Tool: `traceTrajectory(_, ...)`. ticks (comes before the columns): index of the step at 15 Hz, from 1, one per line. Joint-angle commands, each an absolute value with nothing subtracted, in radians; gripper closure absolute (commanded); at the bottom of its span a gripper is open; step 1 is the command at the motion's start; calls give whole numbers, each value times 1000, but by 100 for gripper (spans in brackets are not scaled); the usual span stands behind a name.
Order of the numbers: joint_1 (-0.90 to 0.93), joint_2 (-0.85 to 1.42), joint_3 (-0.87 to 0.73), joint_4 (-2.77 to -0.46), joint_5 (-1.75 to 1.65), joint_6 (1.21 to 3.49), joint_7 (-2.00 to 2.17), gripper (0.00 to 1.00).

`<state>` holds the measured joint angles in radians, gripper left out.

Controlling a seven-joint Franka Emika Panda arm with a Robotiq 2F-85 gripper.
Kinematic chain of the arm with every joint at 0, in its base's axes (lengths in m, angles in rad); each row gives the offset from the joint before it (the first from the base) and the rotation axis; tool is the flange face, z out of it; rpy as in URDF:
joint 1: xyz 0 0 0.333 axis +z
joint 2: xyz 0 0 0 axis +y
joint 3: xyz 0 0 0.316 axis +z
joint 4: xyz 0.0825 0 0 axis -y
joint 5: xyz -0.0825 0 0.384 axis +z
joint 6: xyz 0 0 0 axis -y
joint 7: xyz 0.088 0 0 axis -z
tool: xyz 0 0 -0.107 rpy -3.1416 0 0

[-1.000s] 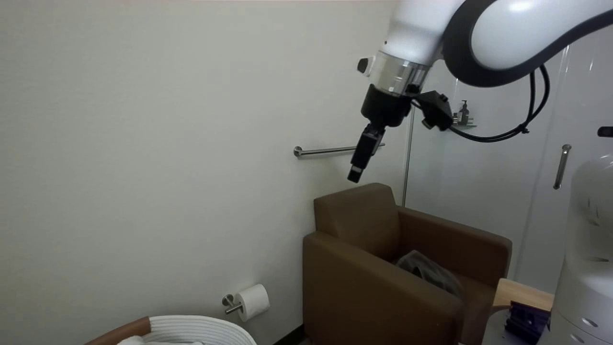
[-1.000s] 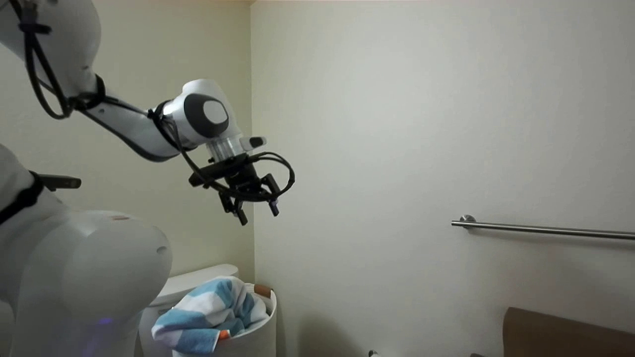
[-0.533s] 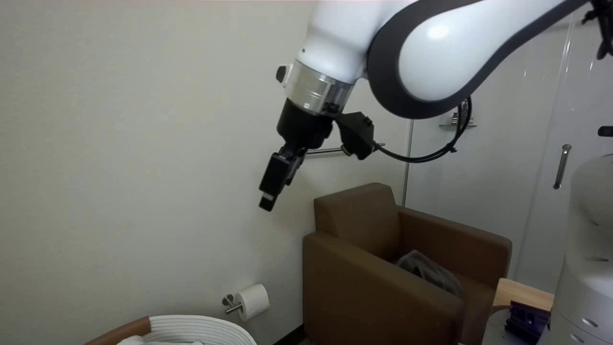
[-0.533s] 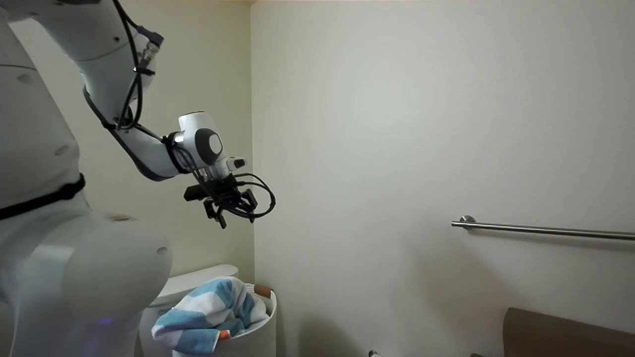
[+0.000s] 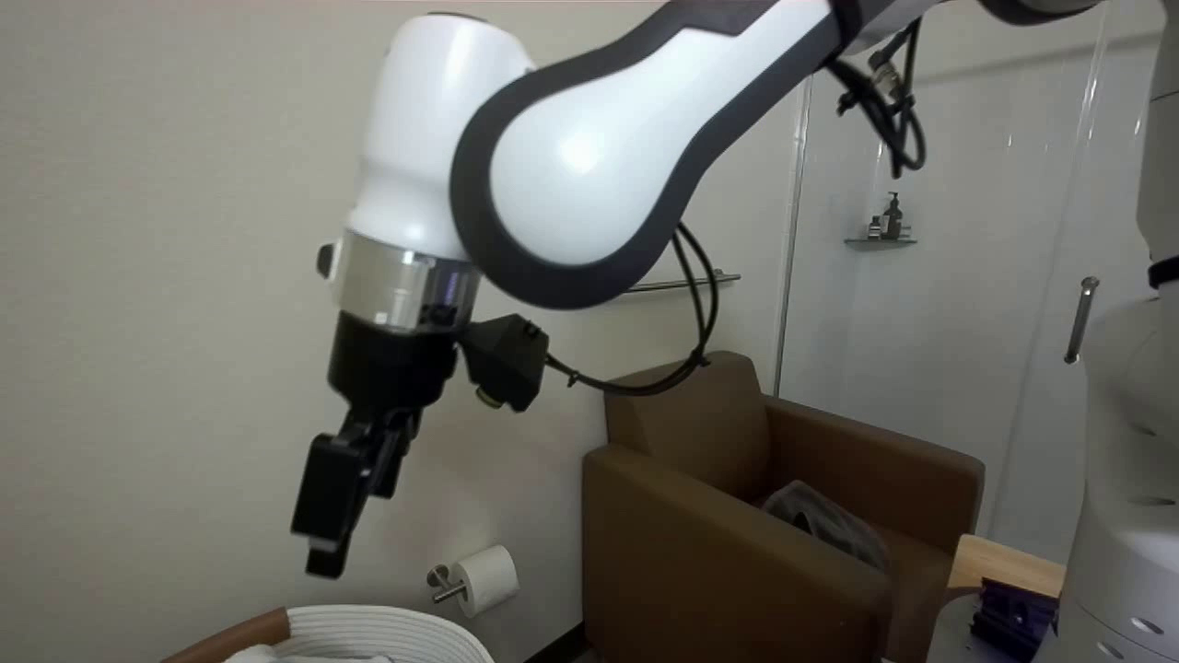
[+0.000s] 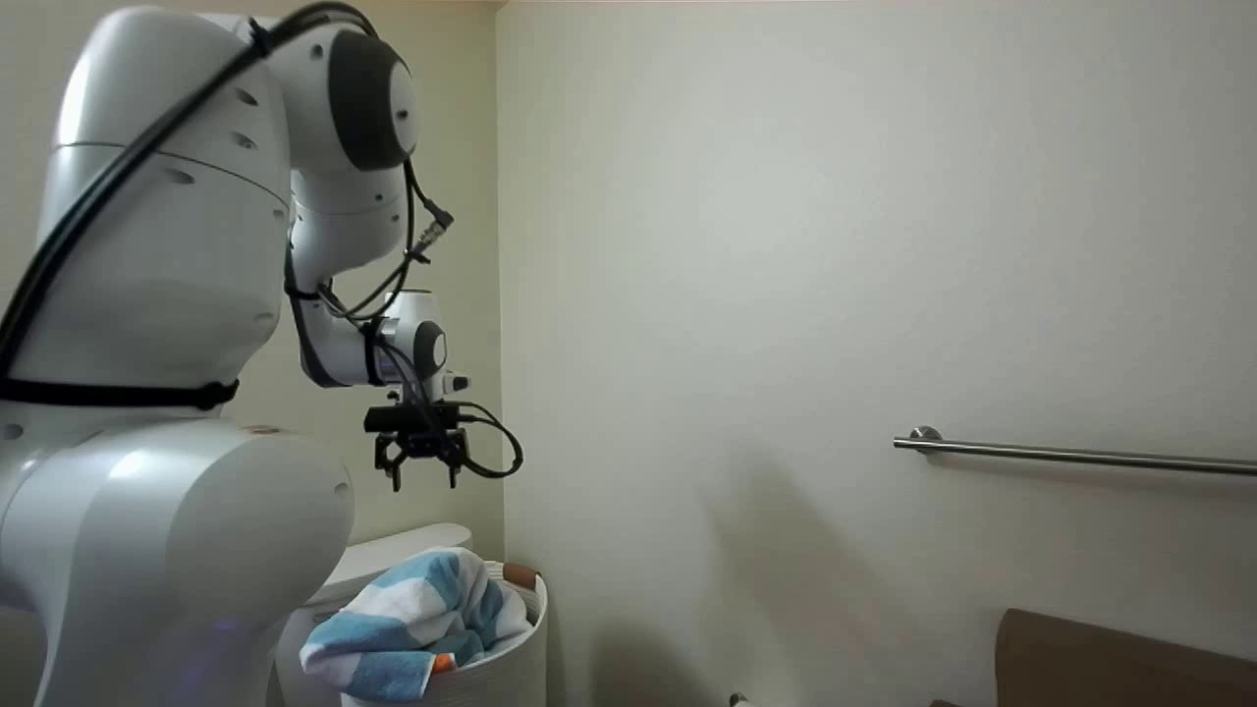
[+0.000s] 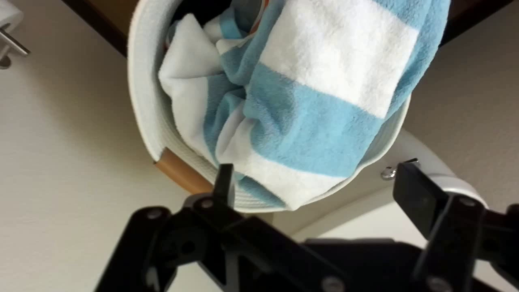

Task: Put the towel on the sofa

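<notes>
While the jaws stand parted above the towel (image 7: 308,105), an exterior view alone shows sofa seat (image 5: 916,552).

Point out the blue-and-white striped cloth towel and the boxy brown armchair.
Blue-and-white striped cloth towel (image 7: 304,109): wrist view, on a broad blue stripe.
Boxy brown armchair (image 5: 728,575): in an exterior view, on the nearer armrest's outer side.

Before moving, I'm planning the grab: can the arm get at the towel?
Probably yes: the open gripper hangs above the towel, which bulges from the basket, and nothing visible blocks the way down.
</notes>
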<state>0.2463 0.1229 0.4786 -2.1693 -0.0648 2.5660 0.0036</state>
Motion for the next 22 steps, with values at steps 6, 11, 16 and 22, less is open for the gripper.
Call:
traceTrajectory(6, 431, 358, 378, -1944, -197, 2451, 30, 0)
traceTrajectory(11, 572, 467, 278, -1857, -397, 2431, 123, 0)
traceTrajectory(16, 714, 631, 132, -1738, -554, 2428, 276, 0)
traceTrajectory(22, 745, 798, 62, -1654, -509, 2520, 268, 0)
